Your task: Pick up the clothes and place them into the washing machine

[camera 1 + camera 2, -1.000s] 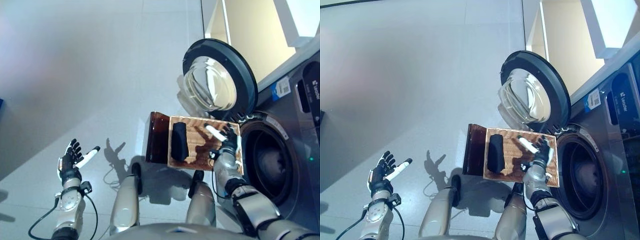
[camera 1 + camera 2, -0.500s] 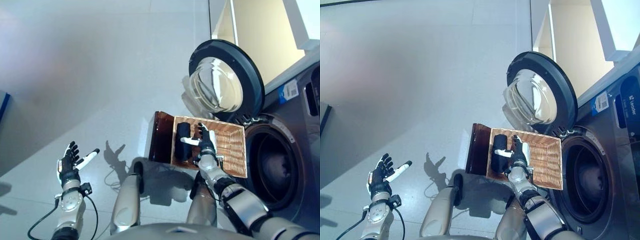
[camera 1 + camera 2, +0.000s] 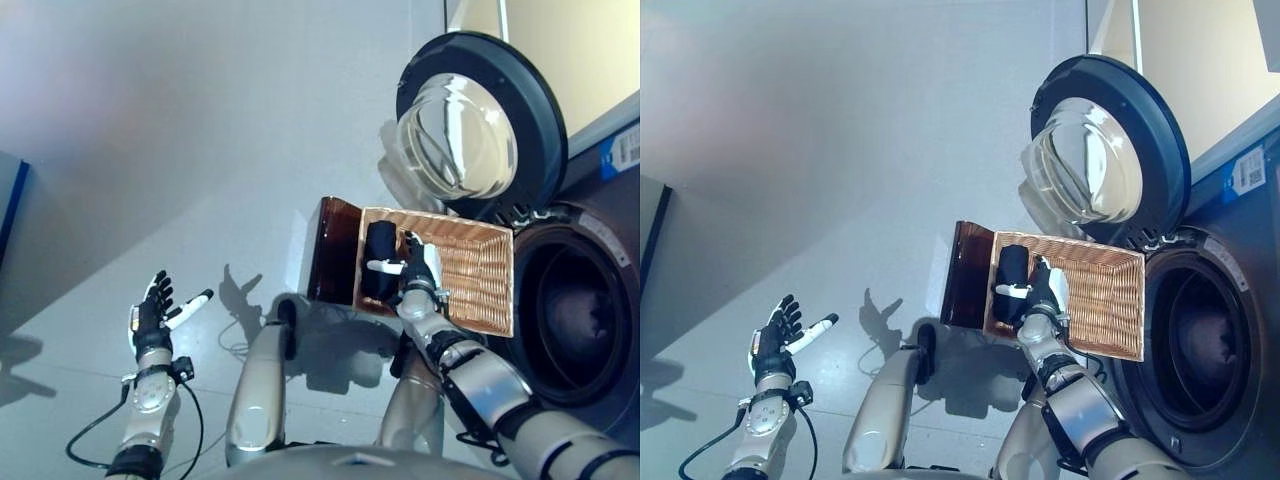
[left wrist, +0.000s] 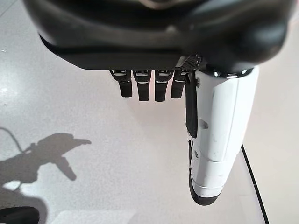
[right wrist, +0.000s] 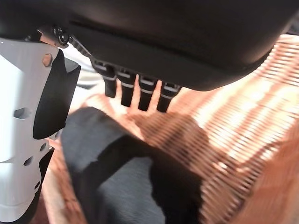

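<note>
A black rolled garment [image 3: 380, 258] lies at the left end of a wicker basket [image 3: 482, 285] on a dark brown stand in front of the washing machine. My right hand [image 3: 419, 274] hovers right beside the garment, its fingers straight and its white-covered thumb reaching across the cloth. The right wrist view shows the dark garment [image 5: 126, 182] just past the straight fingers [image 5: 140, 88], with nothing gripped. My left hand [image 3: 152, 320] is held open above the floor far to the left, empty in its wrist view [image 4: 149, 86].
The washer's round door [image 3: 480, 125] stands swung open behind the basket. The dark drum opening [image 3: 580, 320] is to the basket's right. The dark brown stand shows on the basket's left side. Grey tiled floor [image 3: 150, 150] lies to the left.
My right hand has moved from the basket's right part across to the black garment at its left end. The camera has also shifted. The left hand stays open.
</note>
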Robot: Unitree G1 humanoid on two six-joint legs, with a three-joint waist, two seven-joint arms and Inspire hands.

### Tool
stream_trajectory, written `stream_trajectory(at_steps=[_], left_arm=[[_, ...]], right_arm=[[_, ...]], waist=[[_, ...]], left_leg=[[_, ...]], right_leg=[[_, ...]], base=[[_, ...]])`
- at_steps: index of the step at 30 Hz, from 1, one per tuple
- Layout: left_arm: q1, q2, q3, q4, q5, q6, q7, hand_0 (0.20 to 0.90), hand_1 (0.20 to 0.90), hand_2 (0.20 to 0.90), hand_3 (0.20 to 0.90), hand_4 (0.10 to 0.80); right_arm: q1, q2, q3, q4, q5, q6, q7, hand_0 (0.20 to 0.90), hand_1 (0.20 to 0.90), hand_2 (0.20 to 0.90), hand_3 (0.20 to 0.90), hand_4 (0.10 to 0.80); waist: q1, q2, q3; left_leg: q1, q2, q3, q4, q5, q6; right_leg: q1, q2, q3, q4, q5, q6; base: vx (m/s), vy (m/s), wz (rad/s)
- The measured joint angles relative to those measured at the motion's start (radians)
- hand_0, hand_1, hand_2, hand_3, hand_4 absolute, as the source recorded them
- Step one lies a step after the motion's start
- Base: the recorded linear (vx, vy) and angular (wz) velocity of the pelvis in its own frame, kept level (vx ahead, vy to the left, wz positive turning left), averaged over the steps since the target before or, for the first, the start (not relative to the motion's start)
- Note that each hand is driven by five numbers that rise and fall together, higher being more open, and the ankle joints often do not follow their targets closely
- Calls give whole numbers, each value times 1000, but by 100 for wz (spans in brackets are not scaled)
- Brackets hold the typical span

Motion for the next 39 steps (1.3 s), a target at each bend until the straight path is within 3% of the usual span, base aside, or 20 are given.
stream_trajectory(at_steps=[9, 17, 26, 39], left_arm=[[-1, 1, -6, -38, 0, 1, 1, 900, 900, 900, 900, 800], [13, 2, -7, -74, 0, 1, 1, 900, 900, 900, 900, 800], [41, 2, -4, -129, 1, 5, 1, 900, 900, 900, 900, 800], [68, 16, 6, -161, 0, 6, -1, 900, 900, 900, 900, 800]], right_arm=[[-24, -9, -1, 49, 0, 11, -32, 900, 900, 900, 900, 800], [-48, 1, 0, 65, -1, 19, -50, 900, 900, 900, 900, 800], [-62, 11, 4, 66, -1, 20, -64, 900, 900, 900, 900, 800], [-102, -17, 21, 73, -1, 22, -103, 900, 900, 900, 900, 800]], waist=[[1, 17, 27], [1, 20, 29], [7, 17, 26], [25, 16, 21]], left_leg=[[-100, -15, -16, 116, -28, 18], [-162, -16, -24, 175, -34, 27], [-213, -16, -32, 220, -40, 22], [-288, -16, -48, 241, -38, 17]], right_leg=[[-89, -24, 26, 102, -15, 8], [-140, -20, 47, 136, -20, 15], [-206, -19, 73, 207, -45, 25], [-282, -12, 81, 246, -52, 17]], base=[[-26, 19, 5], [-10, 12, 0], [-6, 3, 1], [4, -1, 2]])
